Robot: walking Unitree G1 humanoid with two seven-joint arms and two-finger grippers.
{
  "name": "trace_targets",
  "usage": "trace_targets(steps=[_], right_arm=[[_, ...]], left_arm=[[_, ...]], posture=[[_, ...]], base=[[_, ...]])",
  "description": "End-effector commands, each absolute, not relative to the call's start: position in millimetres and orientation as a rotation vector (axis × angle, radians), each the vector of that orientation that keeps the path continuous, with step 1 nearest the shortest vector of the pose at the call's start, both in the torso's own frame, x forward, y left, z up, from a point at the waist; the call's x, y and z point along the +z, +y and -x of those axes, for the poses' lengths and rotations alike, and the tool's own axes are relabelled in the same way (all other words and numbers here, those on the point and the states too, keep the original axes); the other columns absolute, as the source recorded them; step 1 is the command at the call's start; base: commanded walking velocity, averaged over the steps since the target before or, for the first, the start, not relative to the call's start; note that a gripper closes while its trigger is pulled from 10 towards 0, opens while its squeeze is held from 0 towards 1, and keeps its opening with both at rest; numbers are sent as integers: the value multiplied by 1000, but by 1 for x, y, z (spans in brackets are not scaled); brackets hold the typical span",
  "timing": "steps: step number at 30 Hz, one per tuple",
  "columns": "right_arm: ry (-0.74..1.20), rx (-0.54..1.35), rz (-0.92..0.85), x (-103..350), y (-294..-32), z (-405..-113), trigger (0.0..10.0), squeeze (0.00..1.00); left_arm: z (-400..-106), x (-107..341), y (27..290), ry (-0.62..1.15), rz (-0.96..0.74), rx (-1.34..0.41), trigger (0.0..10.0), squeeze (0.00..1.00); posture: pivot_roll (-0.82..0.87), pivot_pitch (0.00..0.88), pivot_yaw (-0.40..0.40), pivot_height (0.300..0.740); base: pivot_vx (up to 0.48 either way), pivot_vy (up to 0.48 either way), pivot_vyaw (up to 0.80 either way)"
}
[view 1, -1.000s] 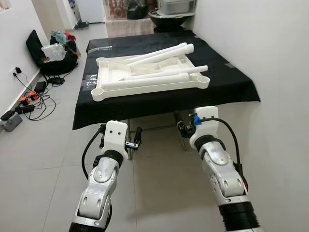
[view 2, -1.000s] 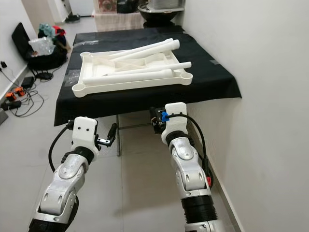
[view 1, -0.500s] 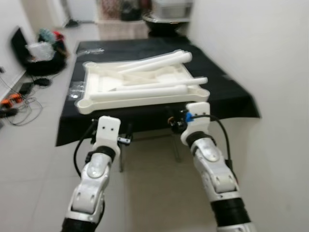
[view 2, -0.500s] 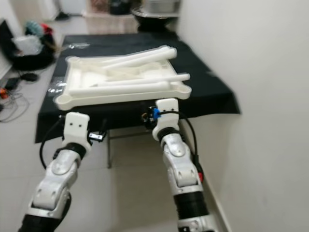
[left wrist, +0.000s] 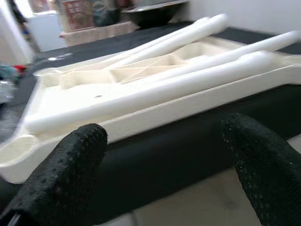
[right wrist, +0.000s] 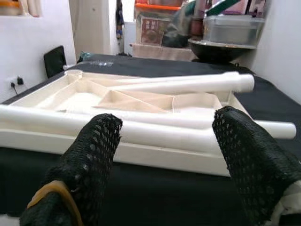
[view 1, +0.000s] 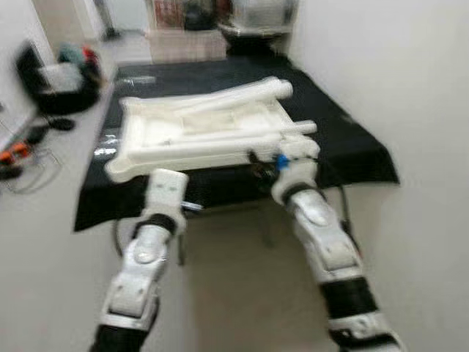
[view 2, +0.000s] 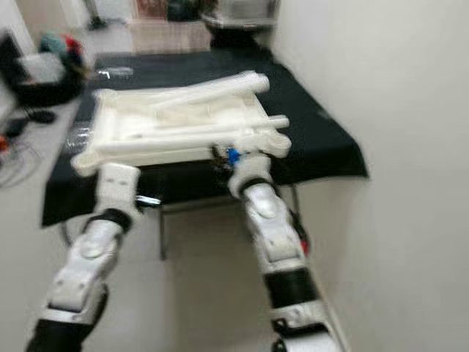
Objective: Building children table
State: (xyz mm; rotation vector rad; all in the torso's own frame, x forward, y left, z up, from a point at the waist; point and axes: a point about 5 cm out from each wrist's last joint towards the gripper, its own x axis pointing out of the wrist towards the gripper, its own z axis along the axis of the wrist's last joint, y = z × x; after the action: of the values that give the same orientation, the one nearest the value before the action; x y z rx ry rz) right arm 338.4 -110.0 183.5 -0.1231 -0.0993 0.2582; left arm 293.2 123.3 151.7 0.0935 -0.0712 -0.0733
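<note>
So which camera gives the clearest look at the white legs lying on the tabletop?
The right wrist view: it is sharp and shows the legs lying across the upturned tabletop between the open right hand. The left wrist view is softer, and both eye views are blurred.

white tabletop [right wrist: 141, 101] and tube legs [right wrist: 188, 84]: smooth plastic, slight sheen. black cover [view 1: 352, 143] underneath: matt cloth. fingers [right wrist: 94, 155]: black, dimpled rubbery texture. arm shells [view 1: 322, 235]: glossy silver. floor [view 1: 234, 293]: smooth pale tiles.

Home hallway — tiled floor [view 1: 44, 242] (bags [view 1: 55, 77]).
</note>
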Motion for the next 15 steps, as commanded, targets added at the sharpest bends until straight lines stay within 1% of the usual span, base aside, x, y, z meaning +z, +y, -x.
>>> trace_targets(steps=[1,15], right_arm=[[-66,224,128,177,-120,-340,10000,0],[-89,245,146,188,-122,-346,10000,0]], left_arm=[[-293,149,118,-66,-92,-91,10000,0],[-293,151,116,-74,-93,-105,10000,0]], posture=[[-28,0,-29,740],[-28,0,-30,740]], base=[[259,0,0],[255,0,0]])
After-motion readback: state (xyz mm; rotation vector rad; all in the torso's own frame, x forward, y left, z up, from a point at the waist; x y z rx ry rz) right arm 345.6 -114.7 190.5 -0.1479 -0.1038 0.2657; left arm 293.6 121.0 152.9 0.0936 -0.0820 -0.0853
